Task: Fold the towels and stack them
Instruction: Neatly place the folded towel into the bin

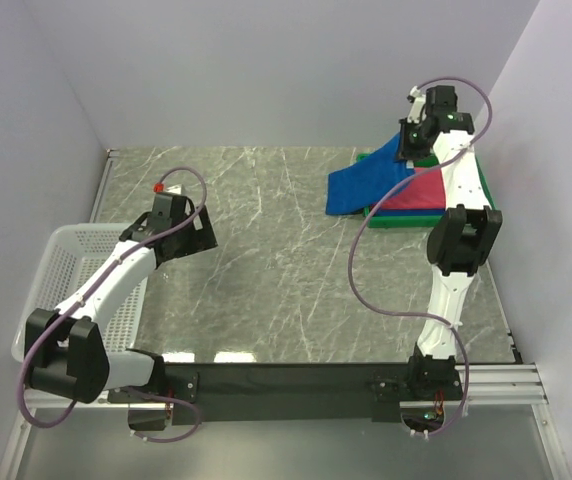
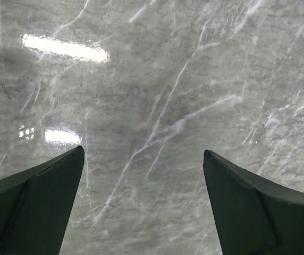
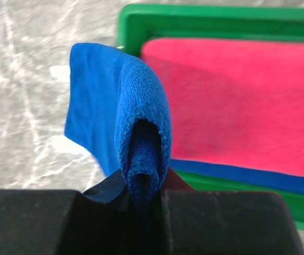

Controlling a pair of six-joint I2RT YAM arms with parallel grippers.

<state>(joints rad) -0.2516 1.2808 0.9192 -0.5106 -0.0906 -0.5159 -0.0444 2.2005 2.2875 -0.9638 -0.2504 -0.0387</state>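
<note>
Towels: all three sit at the far right of the surface (image 1: 266, 260). Pink towel (image 3: 237, 101) lies flat in the tray (image 3: 205, 18), with a second blue towel (image 3: 258, 178) showing only as a strip under one edge of it. Blue towel (image 3: 136, 106) is pinched at a bunched edge in my right end effector (image 3: 144, 194), which is closed on it and raised above the tray's left side. The rest of the cloth drapes down over the rim onto the surface. My left end effector (image 2: 141, 159) is wide open and holds nothing. It hovers over bare surface near the basket (image 1: 56, 265), well apart from the towels.

Step in hand, my guess: lay the blue towel in the tray, on top of the pink one. To do it well:
- Carry it right, over the tray, so the cloth spreads without snagging the rim or dragging the pink towel.
- Bring the left in for a second corner, since one pinch alone likely leaves it crumpled.

Hard to tell:
- Which corner or edge I hold, and how many layers.
- Whether the second blue towel is folded.

Top view: my right arm covers part of the tray, and my left arm hides part of the basket.
</note>
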